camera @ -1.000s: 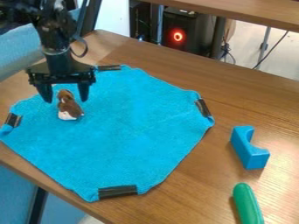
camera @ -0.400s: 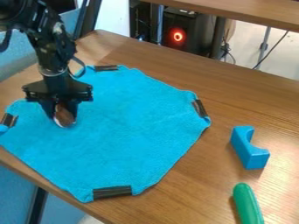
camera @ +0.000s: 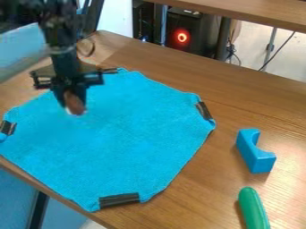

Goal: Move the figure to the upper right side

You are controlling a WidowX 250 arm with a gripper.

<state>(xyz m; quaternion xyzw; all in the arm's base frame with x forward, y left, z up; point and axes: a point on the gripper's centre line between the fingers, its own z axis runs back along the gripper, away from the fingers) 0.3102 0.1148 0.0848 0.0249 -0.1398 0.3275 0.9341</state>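
Finding one: my gripper (camera: pixel 72 101) is narrow, holding the brown figure (camera: pixel 74 105) between its fingers, over the upper left part of the blue cloth (camera: pixel 137 129) on the bench (camera: pixel 185 192). The grip appears sound. The figure's lower end juts out below the fingertips, and I cannot tell whether it clears the cloth.

The step in hand, in my judgement, is the carry to the upper right side, which I take to mean the stretch of cloth near the right-hand tape strip (camera: pixel 204 110).

Recommended practice: lift straight up until the low end is well free before going sideways. Dragged, it could snag the cloth and ruck it, or twist in my hold. The figure looks small and may be soft, so moderate, constant pressure should suffice. Travel level and at an even pace, and halt short of the strip, since its raised edge could tip the figure. Lower until the base meets flat cloth, pause, part the fingers evenly, then withdraw straight upward.
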